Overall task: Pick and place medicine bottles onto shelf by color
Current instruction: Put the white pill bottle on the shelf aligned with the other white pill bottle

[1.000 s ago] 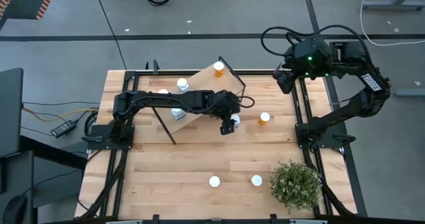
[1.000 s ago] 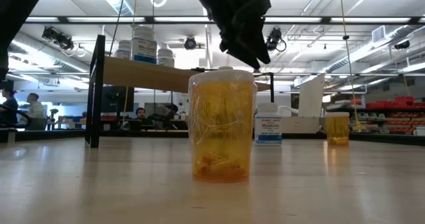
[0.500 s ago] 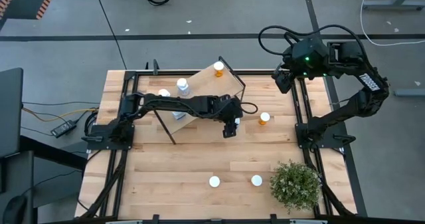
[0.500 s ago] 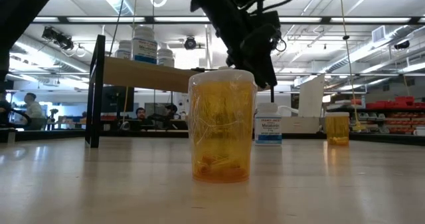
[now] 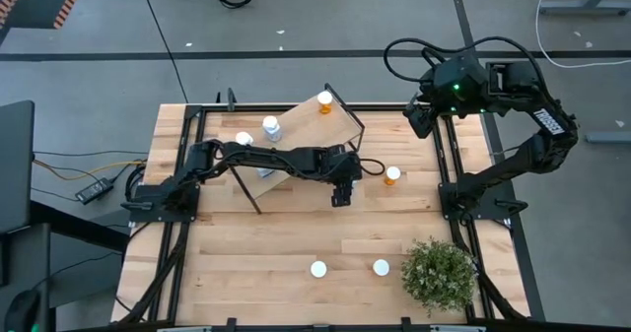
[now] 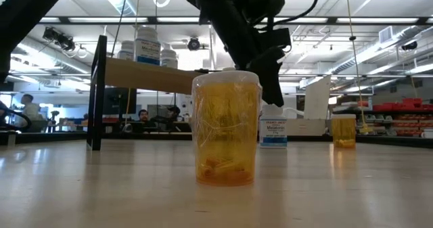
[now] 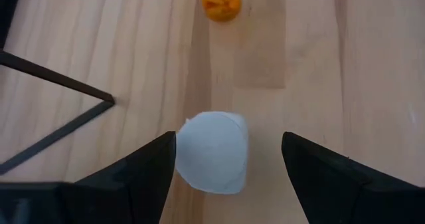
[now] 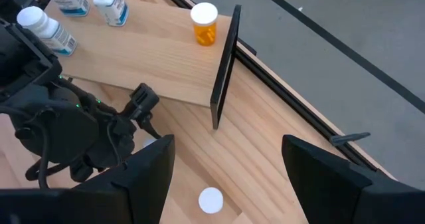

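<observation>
A white medicine bottle [image 7: 212, 152] stands upright on the table, right of the shelf [image 5: 301, 135]. My left gripper [image 7: 229, 167] is open, slanting down over it with a finger on each side; one finger is very close to the cap. In the low view the fingers [image 6: 272, 86] hang just above this bottle [image 6: 273, 128]. The shelf holds an orange bottle [image 5: 324, 100] and white ones [image 5: 271, 127]. Another orange bottle [image 5: 392, 175] stands on the table to the right. My right gripper [image 8: 229, 177] waits open, raised at the far right.
Two more bottles [image 5: 318, 269] [image 5: 381, 267] stand near the table's near edge; one is the big orange one [image 6: 226, 128] in the low view. A green potted plant [image 5: 439, 275] sits at the near right. The shelf's black frame leg [image 7: 60, 84] lies close to the left gripper.
My left gripper has come down and reached slightly toward the table's right edge, lowering its open fingers around the white bottle. The bottle has not moved.
</observation>
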